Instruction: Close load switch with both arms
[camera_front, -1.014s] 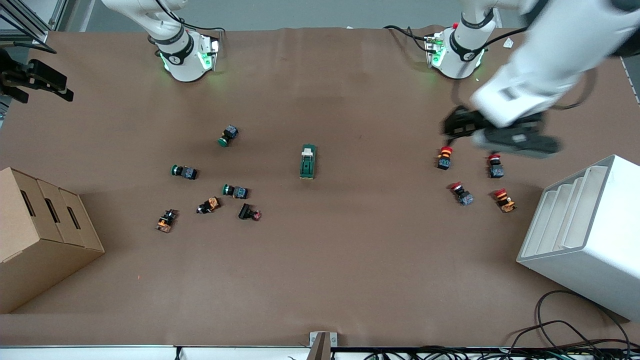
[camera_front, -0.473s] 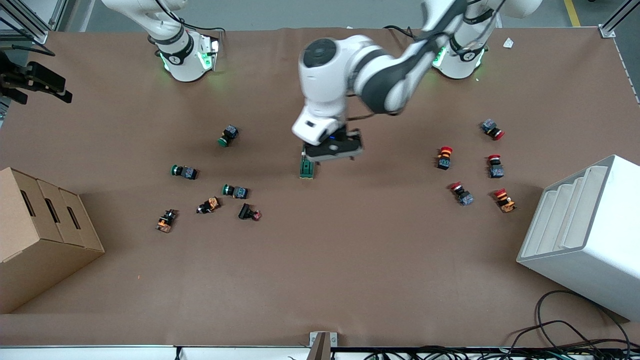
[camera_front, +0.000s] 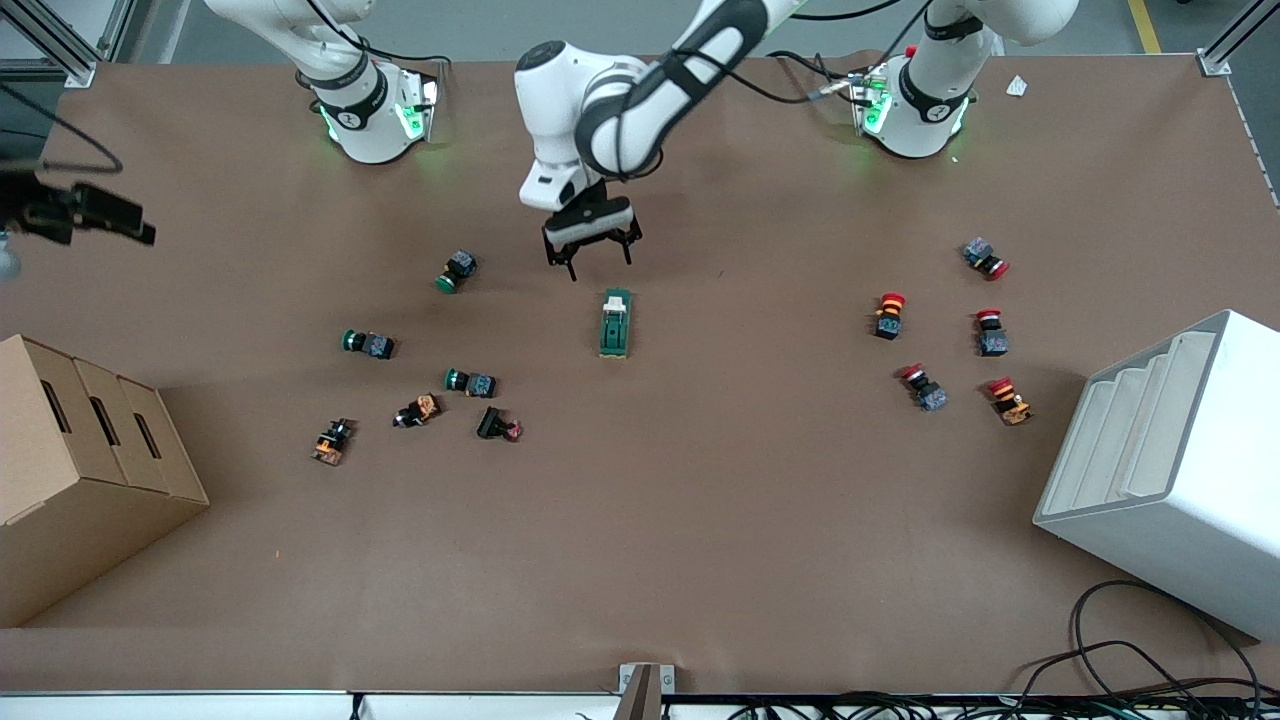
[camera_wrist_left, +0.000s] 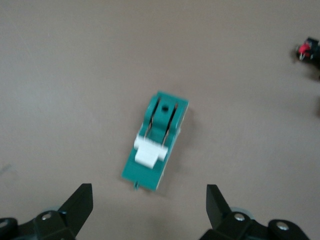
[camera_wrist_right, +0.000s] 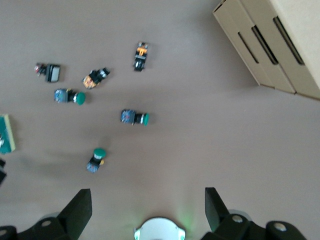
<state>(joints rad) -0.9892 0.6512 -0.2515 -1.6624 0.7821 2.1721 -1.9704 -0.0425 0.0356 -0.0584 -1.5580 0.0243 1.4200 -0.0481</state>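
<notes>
Left gripper hangs with its jaws spread wide, just short of the load switch, which lies flat mid-table slightly nearer the camera. To do this well, it should centre over the cream lever before descending. Right gripper, also spread, moves high over the table's edge.

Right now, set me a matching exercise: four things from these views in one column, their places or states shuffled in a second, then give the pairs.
Things:
1. load switch
2. left gripper
3. cardboard box
4. white rack

Places or states:
A. open, well above the table, beside the switch's cream end
B. at the right arm's end of the table
C. lying mid-table, untouched
D. at the left arm's end of the table

Pairs: 1-C, 2-A, 3-B, 4-D
</notes>
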